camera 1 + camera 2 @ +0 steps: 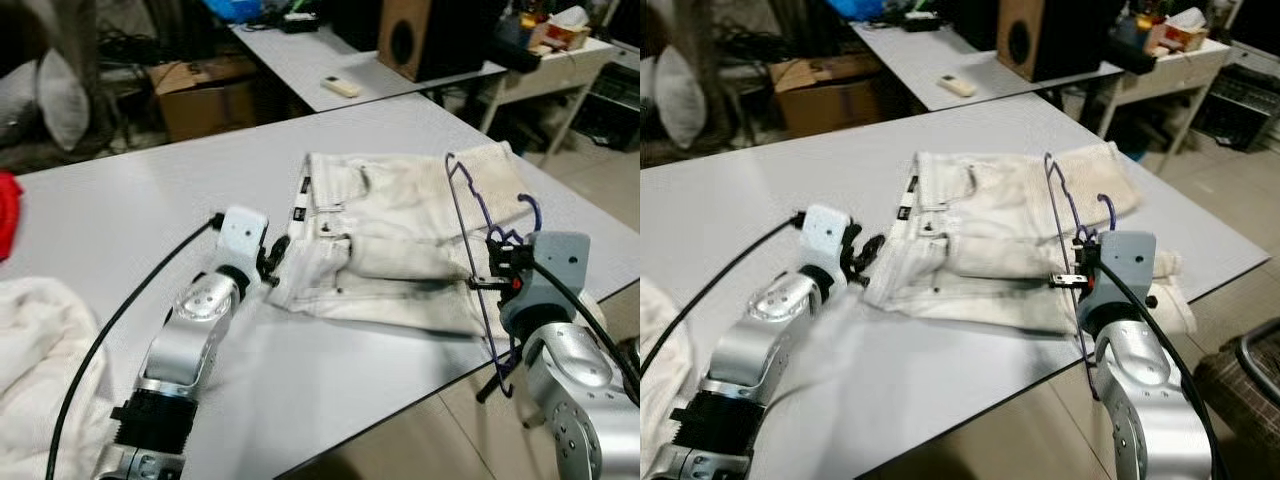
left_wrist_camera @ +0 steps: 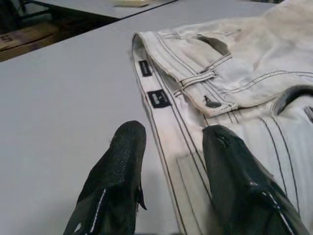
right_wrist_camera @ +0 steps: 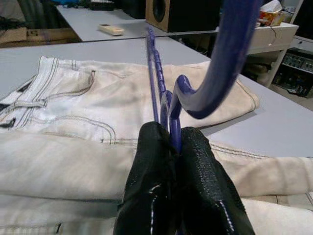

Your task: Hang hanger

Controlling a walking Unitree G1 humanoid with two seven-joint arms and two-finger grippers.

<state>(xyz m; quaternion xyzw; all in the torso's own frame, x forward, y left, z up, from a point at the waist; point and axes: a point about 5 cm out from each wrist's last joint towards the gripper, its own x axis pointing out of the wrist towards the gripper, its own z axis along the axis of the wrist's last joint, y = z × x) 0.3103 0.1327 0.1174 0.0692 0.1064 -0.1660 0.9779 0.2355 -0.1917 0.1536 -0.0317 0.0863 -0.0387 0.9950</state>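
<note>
Right gripper [image 3: 173,147], nearest, pinches the thin blue plastic hanger [image 1: 470,230] at its neck, upright over cream folded jeans [image 1: 400,240]; likely light, stiff, slippery. Left gripper [image 2: 171,161], fingers spread, moves just above the waistband.

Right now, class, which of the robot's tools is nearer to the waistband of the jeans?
Left. The left tool moves open just above the waistband edge on the table; the right tool, shut on the hanger, is over the legs.
</note>
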